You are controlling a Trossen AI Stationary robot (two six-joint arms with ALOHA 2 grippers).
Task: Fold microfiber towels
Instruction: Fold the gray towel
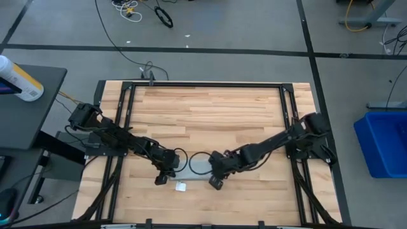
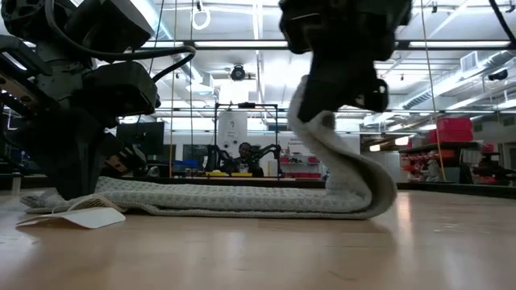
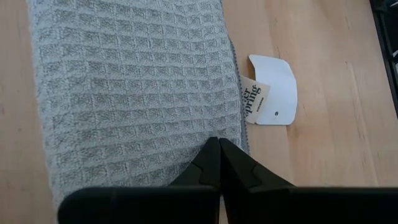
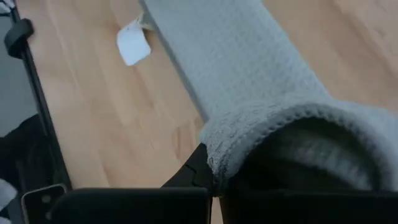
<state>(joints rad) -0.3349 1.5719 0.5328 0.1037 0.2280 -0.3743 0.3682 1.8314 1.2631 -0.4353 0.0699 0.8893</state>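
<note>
The light grey-blue towel (image 1: 194, 166) lies as a narrow folded strip on the wooden table near its front edge. Its white tag (image 1: 180, 187) and a white card (image 3: 277, 93) lie on the wood beside the strip's left end. My left gripper (image 3: 219, 155) is shut, with its tips on the left end, as the low view (image 2: 72, 189) also shows. My right gripper (image 4: 211, 180) is shut on the strip's right end and holds it up above the table (image 2: 322, 105). The strip bends in a loop (image 2: 379, 193) that rests on the wood. My left gripper sets its shut fingertips (image 3: 211, 163) down on the top of the towel's left end (image 3: 186, 134), near the edge by the tag, coming from above. The cloth lies flat under them. I cannot tell whether they pinch any cloth. My right gripper pinches the towel's right end (image 4: 249, 137) between its two fingers, several layers thick, coming from above. The end is lifted clear (image 2: 318, 133) and curls back over the strip. The cloth below hangs slack down to the bend on the table.
Bare wood (image 1: 210, 108) fills the far half of the table inside the black frame rails (image 1: 203, 84). A blue bin (image 1: 385, 143) stands off the right side. A dark side table with a bottle (image 1: 19, 79) stands off the left.
</note>
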